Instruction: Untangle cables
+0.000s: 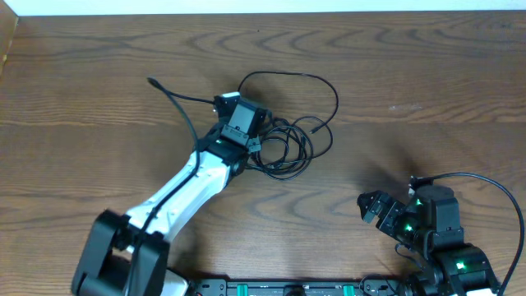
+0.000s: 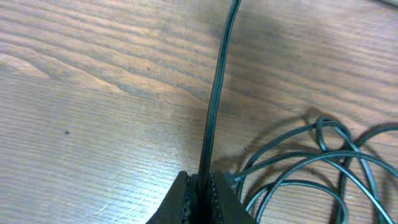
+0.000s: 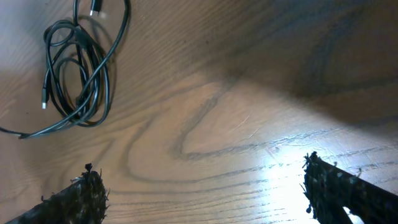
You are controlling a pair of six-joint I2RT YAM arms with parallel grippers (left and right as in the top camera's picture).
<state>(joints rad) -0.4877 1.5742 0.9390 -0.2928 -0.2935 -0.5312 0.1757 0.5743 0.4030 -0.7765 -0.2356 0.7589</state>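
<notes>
Wood-grain table (image 1: 82,66) everywhere, nothing on it but the robot and a mess of wire. Starting closest to the bases: the right gripper (image 1: 371,210) sits near the front edge, jaws spread wide with bare wood between them, holding nothing, well apart from the pile. Further out, the left gripper (image 1: 238,119) is down at the left side of the cables (image 1: 288,144) and pinched tight on one black strand (image 2: 214,106). Beyond that is the pile itself: several loops overlapping in a knotty coil, and one big loop flopped toward the far side. The line off to the far left is the left arm's own cable. It isn't the strand being held.

Progress-wise I'd call this early. One strand is grabbed, nothing is pulled free, and the coil is one clump, so basically all the separating is left.

The left wrist cam is the only one showing the actual pinch; overhead, the gripper body covers it. The right wrist cam shows the cables (image 3: 78,74) from its side plus those wide-apart fingers (image 3: 81,199). Only overhead gives the whole layout.
</notes>
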